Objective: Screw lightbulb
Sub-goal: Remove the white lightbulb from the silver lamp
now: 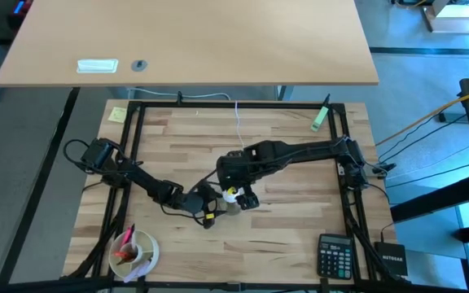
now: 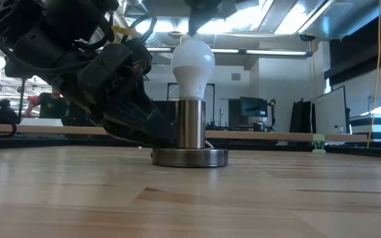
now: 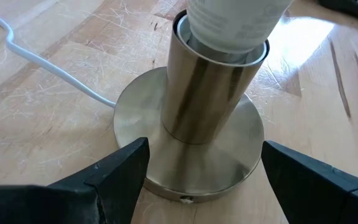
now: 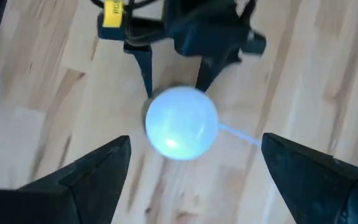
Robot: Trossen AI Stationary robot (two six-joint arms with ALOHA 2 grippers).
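Observation:
The white lightbulb [image 2: 192, 61] stands upright with its base down in the silvery socket tube [image 2: 190, 122], which rises from a round metal base disc [image 2: 189, 157] on the wooden table. The bulb also shows in the right wrist view [image 4: 180, 123]. My left gripper [image 3: 204, 180] is open and low at the table. Its fingers stand on either side of the socket tube [image 3: 210, 93], over the disc's near rim, and I see no touch. My right gripper [image 4: 196, 143] is open above the bulb, pointing down, with a finger on either side and clear of it.
A white cord [image 1: 238, 122] runs from the socket toward the far edge. A calculator [image 1: 335, 254] lies at the near right and a white bowl with red items [image 1: 134, 251] at the near left. A black frame [image 1: 137, 122] borders the table.

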